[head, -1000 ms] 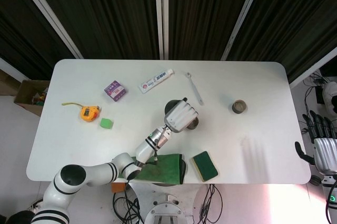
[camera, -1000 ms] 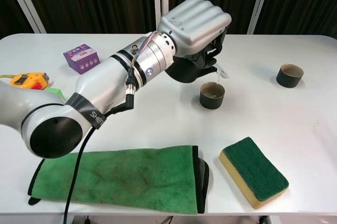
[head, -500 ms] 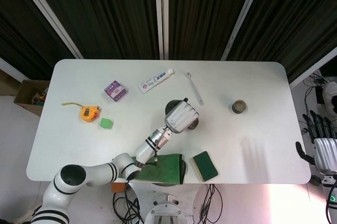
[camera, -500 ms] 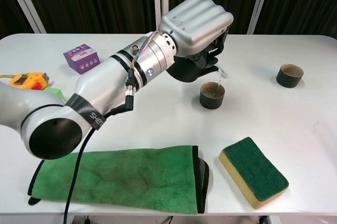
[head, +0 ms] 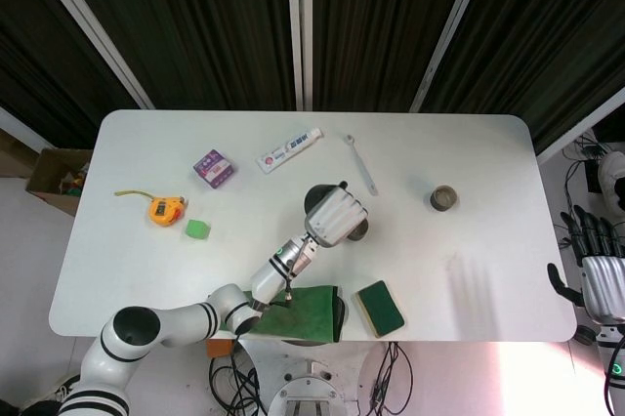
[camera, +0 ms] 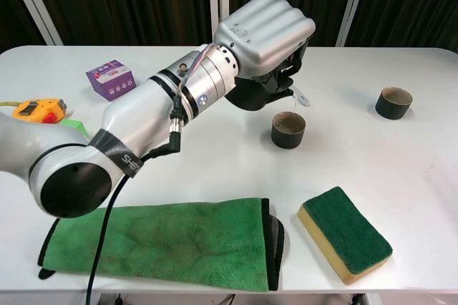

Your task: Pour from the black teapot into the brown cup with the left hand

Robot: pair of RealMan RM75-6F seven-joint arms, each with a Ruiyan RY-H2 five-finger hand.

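Note:
My left hand (camera: 265,29) grips the black teapot (camera: 256,92), held above the table and tilted with its spout toward the brown cup (camera: 288,130). A thin stream falls from the spout into that cup. From the head view the left hand (head: 335,216) covers most of the teapot, and the cup (head: 357,231) peeks out at its right edge. My right hand (head: 596,258) hangs off the table's right side with its fingers apart, holding nothing.
A second brown cup (camera: 394,102) stands far right. A green sponge (camera: 344,233) and a green cloth (camera: 164,239) lie at the front edge. A purple box (camera: 111,79), tape measure (camera: 39,109), green block (head: 197,229), toothpaste tube (head: 289,149) and white toothbrush (head: 360,163) lie farther back.

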